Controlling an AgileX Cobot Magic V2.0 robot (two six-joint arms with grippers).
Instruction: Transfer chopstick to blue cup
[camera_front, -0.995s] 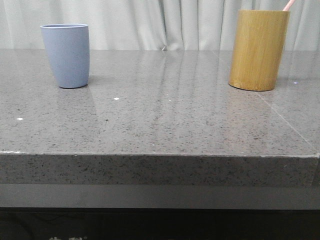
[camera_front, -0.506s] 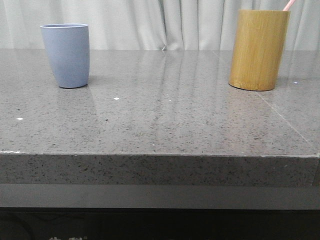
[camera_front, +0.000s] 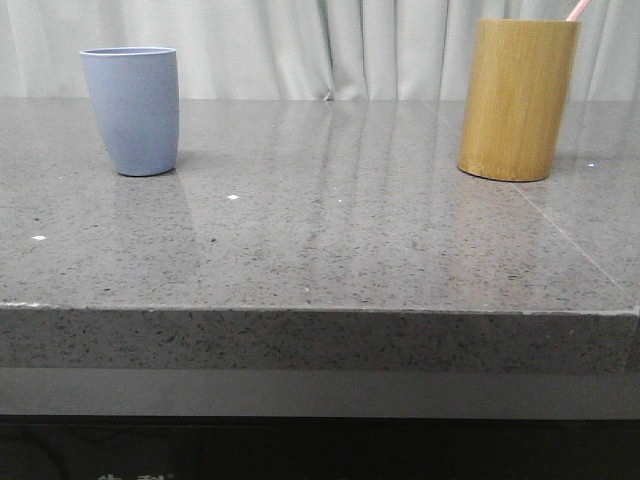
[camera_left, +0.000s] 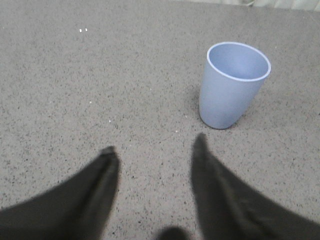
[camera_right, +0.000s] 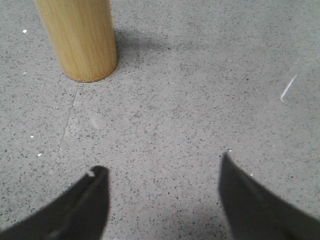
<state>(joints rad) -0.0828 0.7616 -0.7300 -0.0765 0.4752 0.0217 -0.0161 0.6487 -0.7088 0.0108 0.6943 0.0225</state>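
Note:
The blue cup (camera_front: 131, 110) stands upright at the table's back left, and its inside looks empty in the left wrist view (camera_left: 233, 85). A pale pink chopstick (camera_front: 577, 10) pokes out of the top of the tall bamboo holder (camera_front: 517, 98) at the back right; only its tip shows. My left gripper (camera_left: 154, 146) hovers open over bare table, short of the blue cup, holding nothing. My right gripper (camera_right: 161, 162) is open wide above the table, with the bamboo holder's base (camera_right: 80, 37) some way beyond its fingers.
The grey speckled stone table (camera_front: 330, 240) has its front edge near the camera and a seam line running toward the bamboo holder. A pale curtain (camera_front: 320, 45) hangs behind the table. Open tabletop lies between the two containers.

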